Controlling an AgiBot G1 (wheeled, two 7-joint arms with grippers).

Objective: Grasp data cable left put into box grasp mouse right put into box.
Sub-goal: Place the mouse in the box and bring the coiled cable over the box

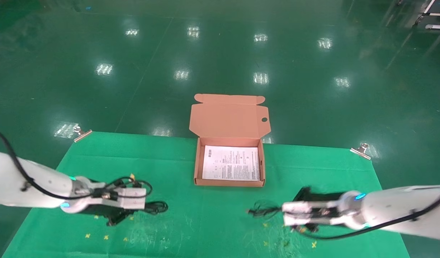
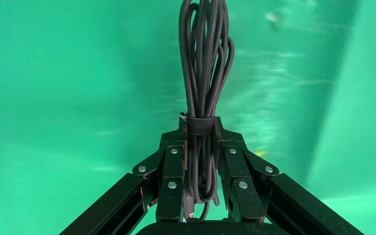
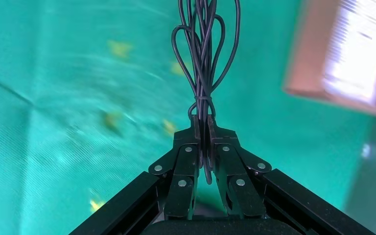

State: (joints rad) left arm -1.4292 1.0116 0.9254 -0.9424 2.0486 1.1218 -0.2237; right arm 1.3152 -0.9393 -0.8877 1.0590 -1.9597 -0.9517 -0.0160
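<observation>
The data cable (image 2: 203, 63), a long black bundle tied at its middle, is gripped at its tie by my left gripper (image 2: 200, 126). In the head view the left gripper (image 1: 148, 206) is low over the green cloth at front left, and the data cable (image 1: 158, 207) sticks out toward the middle. My right gripper (image 3: 203, 125) is shut on the mouse's thin looped cord (image 3: 203, 58). In the head view the right gripper (image 1: 280, 211) is at front right with the cord (image 1: 262, 211) sticking out of it. The mouse body shows only in part. The open box (image 1: 196, 165) stands at the middle back.
The box's lid flap (image 1: 228, 116) stands open at the far side, and a white printed sheet (image 1: 231, 163) lines the bottom. The box also shows in the right wrist view (image 3: 313, 73). The green cloth (image 1: 205, 218) ends at clips (image 1: 359, 149) at its back corners.
</observation>
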